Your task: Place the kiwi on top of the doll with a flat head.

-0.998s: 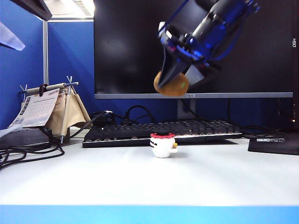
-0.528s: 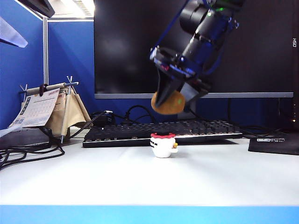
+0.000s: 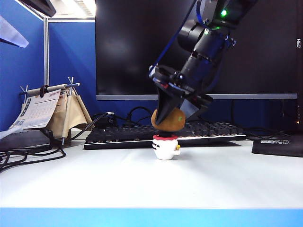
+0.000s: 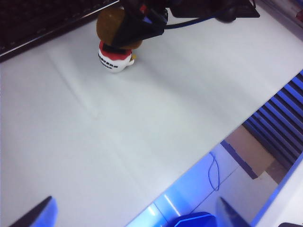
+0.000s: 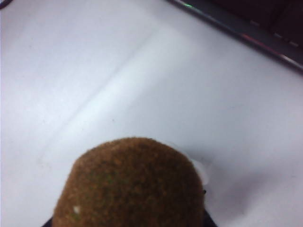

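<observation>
Exterior view: your right gripper [image 3: 166, 115], jaws clamped on the kiwi [image 3: 169, 121], sits atop the doll [image 3: 165, 146]. Left gripper [image 4: 135, 213], jaws wide open, hovers well apart from doll.

Bright, even overhead light; sharpness varies by camera.
The white table [image 3: 142, 184] glares softly, the ceiling lamp [image 3: 78, 5] blows out, and the monitor [image 3: 132, 47] stays black. The kiwi [image 5: 130, 187] looms blurred in the right wrist view; blue flare tints the left wrist view's edge.
</observation>
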Controlling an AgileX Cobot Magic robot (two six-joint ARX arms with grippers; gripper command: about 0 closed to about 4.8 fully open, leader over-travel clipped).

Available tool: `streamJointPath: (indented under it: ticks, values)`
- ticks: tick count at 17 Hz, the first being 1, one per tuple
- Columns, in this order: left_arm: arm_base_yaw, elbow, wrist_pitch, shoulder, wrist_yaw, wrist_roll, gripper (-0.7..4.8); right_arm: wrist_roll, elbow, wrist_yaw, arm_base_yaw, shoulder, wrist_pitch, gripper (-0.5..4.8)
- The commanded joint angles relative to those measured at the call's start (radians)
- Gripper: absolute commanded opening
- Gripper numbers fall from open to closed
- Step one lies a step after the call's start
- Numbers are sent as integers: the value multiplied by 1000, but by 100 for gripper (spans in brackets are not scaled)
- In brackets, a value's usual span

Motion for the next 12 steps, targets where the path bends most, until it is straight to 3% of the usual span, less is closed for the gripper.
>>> streamJointPath:
  ticks: [1, 12]
  values:
    - [0, 3, -2, -2, 0, 4, 436, -3, 6, 1, 2, 12, 12, 219]
    - [0, 3, -8, -2, -3, 4, 436, -4, 17, -10, 2, 12, -5, 243]
